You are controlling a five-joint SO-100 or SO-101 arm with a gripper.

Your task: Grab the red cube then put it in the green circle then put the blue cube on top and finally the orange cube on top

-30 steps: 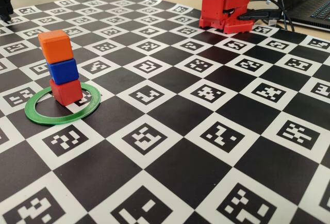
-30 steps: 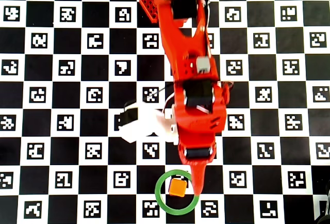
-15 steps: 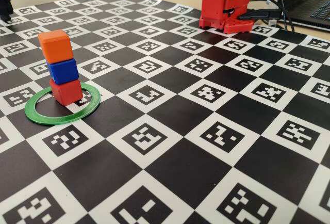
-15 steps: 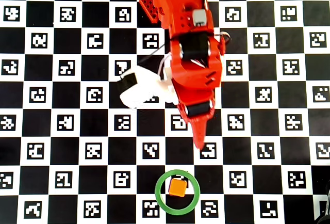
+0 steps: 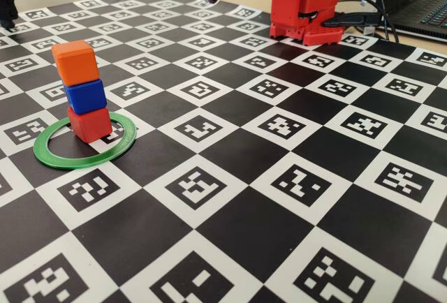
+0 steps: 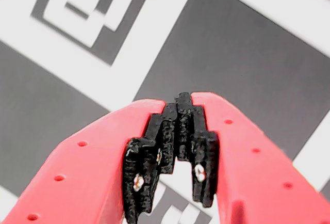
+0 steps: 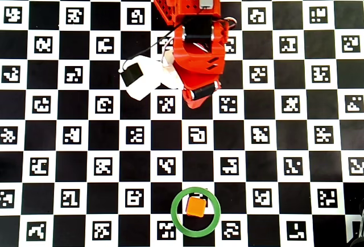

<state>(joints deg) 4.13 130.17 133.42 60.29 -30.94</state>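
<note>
Across the whole desk (image 5: 293,247) lies a big flat mat of black and white squares with little code marks on it.

At the far end sits the red plastic robot arm (image 7: 196,42). It is folded up near its own base, well apart from the cubes, so it cannot bump them.

Near one edge lies the flat thin green plastic ring (image 5: 49,158). It marks the spot where the tower must stand.

Inside the ring the small matte red plastic cube (image 5: 89,123) sits on the mat, set toward the ring's back edge. The small deep-blue plastic cube (image 5: 85,96) rests on top of it, and the bright-orange plastic cube (image 5: 75,61) rests on top of that. Each cube is turned a little from the one below, but the tower stands up straight. From above only the orange one (image 7: 197,206) shows, since it hides the other two.

The red jaws with black pads (image 6: 178,131) are closed together in the wrist view and hold nothing.

All three cubes are stacked in order, so the job looks done.
</note>
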